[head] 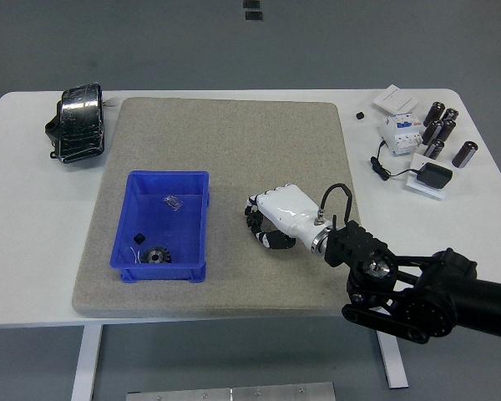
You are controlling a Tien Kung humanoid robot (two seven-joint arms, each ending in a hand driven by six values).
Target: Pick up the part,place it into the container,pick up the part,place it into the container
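The right arm (417, 288) enters from the lower right corner; its black links cover part of the table's (33, 251) near edge. The right hand (275, 222), white-shelled with black fingers (252, 219), rests low over the grey mat (234, 150), just right of the blue container (163, 224). The fingers are curled inward toward the palm. They enclose no part.

Inside the container, a dark gear (156, 256) lies near the front wall, a small black piece (139, 236) behind it, and a small clear item (174, 202) toward the back.

On the far left of the table sits a black bundled object (77, 122). At the far right stand dark cylinders (442, 131), a white electrical module (399, 132) and a black adapter with cable (430, 176); details here are too small to resolve.
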